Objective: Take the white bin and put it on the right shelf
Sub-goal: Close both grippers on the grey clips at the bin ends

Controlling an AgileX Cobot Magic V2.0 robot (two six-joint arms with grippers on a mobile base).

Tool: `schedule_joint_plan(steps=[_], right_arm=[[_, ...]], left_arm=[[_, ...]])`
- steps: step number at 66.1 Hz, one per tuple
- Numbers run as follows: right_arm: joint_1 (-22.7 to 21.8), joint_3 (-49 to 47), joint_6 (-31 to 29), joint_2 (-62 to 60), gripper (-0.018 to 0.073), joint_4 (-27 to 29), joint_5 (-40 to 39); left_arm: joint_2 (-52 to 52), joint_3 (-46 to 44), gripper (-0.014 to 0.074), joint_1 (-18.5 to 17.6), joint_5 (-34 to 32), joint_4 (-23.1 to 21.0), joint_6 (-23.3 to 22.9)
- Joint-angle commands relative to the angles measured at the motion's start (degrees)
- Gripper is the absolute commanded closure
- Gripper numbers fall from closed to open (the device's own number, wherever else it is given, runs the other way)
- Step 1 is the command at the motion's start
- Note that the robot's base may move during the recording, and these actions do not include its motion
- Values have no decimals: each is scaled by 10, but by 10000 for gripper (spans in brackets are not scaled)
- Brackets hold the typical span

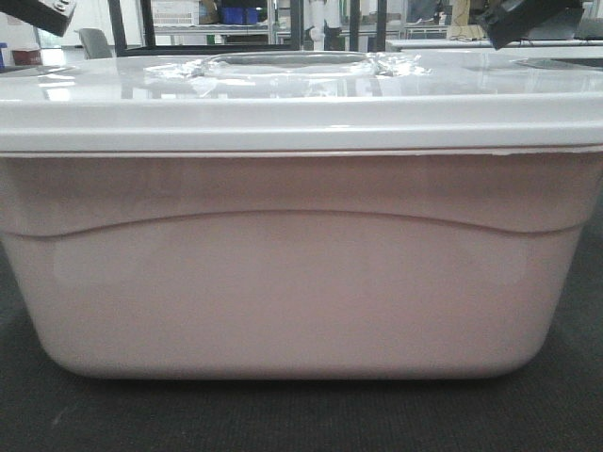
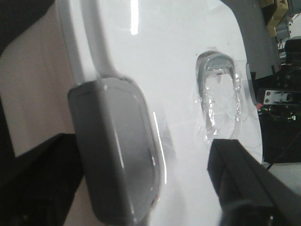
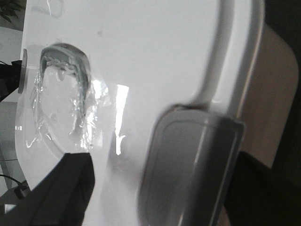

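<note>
The white bin [image 1: 292, 282] fills the front view and stands on a dark floor. It is a pinkish translucent tub with a glossy white lid [image 1: 301, 104] and a recessed handle wrapped in clear film [image 1: 292, 64]. My left gripper [image 2: 141, 188] is open at the bin's left end. Its jaws straddle the grey latch [image 2: 117, 150], one finger [image 2: 244, 183] over the lid and the other beside the tub wall. My right gripper [image 3: 160, 188] is open at the right end, straddling the other grey latch [image 3: 188, 165] in the same way. The right shelf is out of view.
Dark carpet [image 1: 283, 419] lies under and in front of the bin. Far behind it are racks holding blue bins [image 1: 240, 14], a grey chair [image 1: 94, 42] and a white table [image 1: 490, 43].
</note>
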Motion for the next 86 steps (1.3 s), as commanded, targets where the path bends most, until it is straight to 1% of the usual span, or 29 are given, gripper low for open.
schedule_joint_plan(steps=[1,18,28,39,52,67,86], right_arm=[[1,-12,-9,-16,-62,45,66],[1,-12,-9,-16,-62,45,66],[1,-12,-9,-16,-62,45,67],[1,-12,-9,-16,-62,45,66],[1,-12,-9,-16,-62,45,66],[1,-12,-9,-16,-62,45,66],[1,-12,-9,-16,-62,45,66]], left_arm=[[-12,-25,178,-3,58,-31,-6],[12,-38,178,-3,73,-31,-13],[12,-38,178,-15,73,-17,-13],[12,-38,178,-37,73,-19,-14],[12,-38,178,-38,65,-19,-14],[12,-38,178,-38,61,-44,-14],[12,-38,178,-38,60,-64,-21]])
